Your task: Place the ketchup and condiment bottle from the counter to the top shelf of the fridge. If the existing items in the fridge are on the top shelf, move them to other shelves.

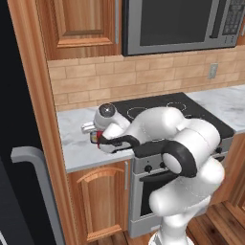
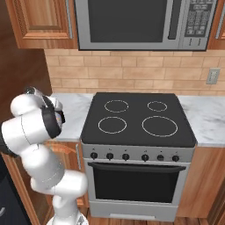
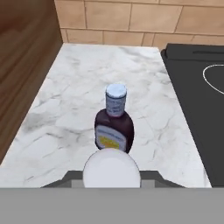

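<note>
Since the surface (image 3: 65, 109) left of the stove (image 3: 197, 109) looks like slick marble, bottles probably slide on it. Condiment bottle (image 3: 113, 127): likely rigid, light, tippy, so grip the belly below the neck. It stands upright left of the stove, just beyond the claw (image 1: 97, 138), which is clamped narrow on the ketchup bottle (image 3: 111, 168).

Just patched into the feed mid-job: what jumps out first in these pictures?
The white robot arm bends low over the white-grey marbled counter, its tool shut on a red bottle there. In the hand view, a small dark condiment bottle with a pale cap stands upright mid-counter, behind a round white cap. The black four-ring stovetop sits under a steel microwave.
</note>
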Robot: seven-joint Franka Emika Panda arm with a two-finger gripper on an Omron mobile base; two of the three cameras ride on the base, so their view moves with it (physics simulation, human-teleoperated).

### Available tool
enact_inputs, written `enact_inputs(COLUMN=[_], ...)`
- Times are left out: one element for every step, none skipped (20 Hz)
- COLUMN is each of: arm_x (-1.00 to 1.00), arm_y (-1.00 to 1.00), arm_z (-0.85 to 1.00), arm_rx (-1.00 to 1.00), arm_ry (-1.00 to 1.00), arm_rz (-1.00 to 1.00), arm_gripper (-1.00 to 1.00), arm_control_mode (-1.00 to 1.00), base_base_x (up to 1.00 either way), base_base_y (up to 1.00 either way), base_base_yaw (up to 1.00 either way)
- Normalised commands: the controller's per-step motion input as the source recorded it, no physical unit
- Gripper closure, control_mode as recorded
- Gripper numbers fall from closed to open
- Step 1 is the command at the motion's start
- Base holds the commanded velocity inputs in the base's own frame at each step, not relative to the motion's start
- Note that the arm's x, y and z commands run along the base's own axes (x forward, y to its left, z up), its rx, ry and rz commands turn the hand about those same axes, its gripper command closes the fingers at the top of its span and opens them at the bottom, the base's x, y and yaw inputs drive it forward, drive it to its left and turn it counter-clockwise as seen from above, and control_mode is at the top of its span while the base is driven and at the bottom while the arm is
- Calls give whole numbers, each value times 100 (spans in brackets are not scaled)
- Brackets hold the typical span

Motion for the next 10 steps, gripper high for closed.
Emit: enact_inputs(arm_x=[-100, -100, -100, -100, -100, -100, -100, -100, -100, -100], arm_y=[-42, -47, -52, -54, -62, -66, -71, -72, -76, -76], arm_z=[100, 100, 100, 100, 100, 100, 100, 100, 100, 100], arm_rx=[1, 0, 0, 0, 0, 0, 0, 0, 0, 0], arm_ry=[-2, 0, 0, 0, 0, 0, 0, 0, 0, 0], arm_rz=[-9, -8, -8, -7, -6, -6, -5, -2, 0, 0], arm_gripper=[100, 100, 100, 100, 100, 100, 100, 100, 100, 100], arm_control_mode=[-100, -100, -100, -100, -100, -100, -100, -100, -100, -100], base_base_x=[0, 0, 0, 0, 0, 0, 0, 0, 0, 0], base_base_y=[0, 0, 0, 0, 0, 0, 0, 0, 0, 0], base_base_yaw=[0, 0, 0, 0, 0, 0, 0, 0, 0, 0])
